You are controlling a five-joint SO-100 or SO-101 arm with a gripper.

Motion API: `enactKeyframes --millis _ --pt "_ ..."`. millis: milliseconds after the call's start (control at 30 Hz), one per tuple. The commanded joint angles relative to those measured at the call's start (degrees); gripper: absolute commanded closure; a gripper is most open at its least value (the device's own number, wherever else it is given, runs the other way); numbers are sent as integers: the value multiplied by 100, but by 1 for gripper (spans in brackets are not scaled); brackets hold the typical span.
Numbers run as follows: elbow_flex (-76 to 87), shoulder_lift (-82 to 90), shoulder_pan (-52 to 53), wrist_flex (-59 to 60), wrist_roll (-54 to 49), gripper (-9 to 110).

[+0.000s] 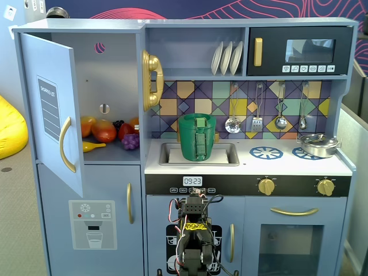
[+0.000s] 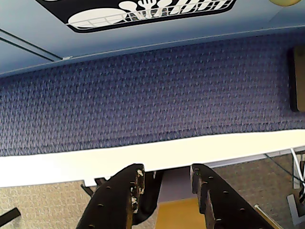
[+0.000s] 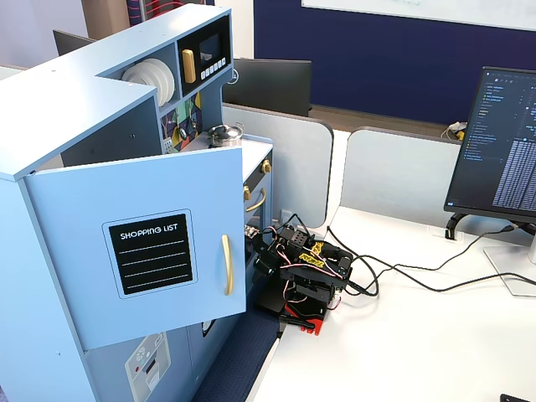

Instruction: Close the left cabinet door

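The left cabinet door [image 1: 54,109] is light blue with a black "SHOPPING LIST" panel and a curved gold handle [image 1: 66,145]. It stands wide open, swung out from the cabinet's left edge. In the other fixed view the door [image 3: 151,251] shows its front face and handle [image 3: 226,264]. My arm [image 1: 195,236] sits folded low in front of the kitchen's middle, well right of and below the door. It also shows in the other fixed view [image 3: 301,272]. In the wrist view my gripper [image 2: 166,172] points down over the table edge, open and empty.
Toy fruit [image 1: 106,131] lies on the shelf inside the open cabinet. A green pot [image 1: 197,137] sits in the sink. The dispenser door [image 1: 95,221] and dishwasher door [image 2: 143,12] are shut. A blue mat [image 2: 152,90] lies under the kitchen. A monitor [image 3: 502,142] and cables [image 3: 402,276] are to the right.
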Motion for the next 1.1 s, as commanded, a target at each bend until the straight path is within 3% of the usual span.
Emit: enactKeyframes --millis 0,300,433,633,833,1067 --pt "53 9 246 1011 141 101" --pt "53 9 97 1011 141 101" --pt "-70 -9 -642 545 -9 101" --pt "-1046 -677 -3806 -2268 272 102" --pt "-1608 -1591 -6838 -4702 -826 102" --pt "-1354 -2725 -8833 -8139 -1635 102"
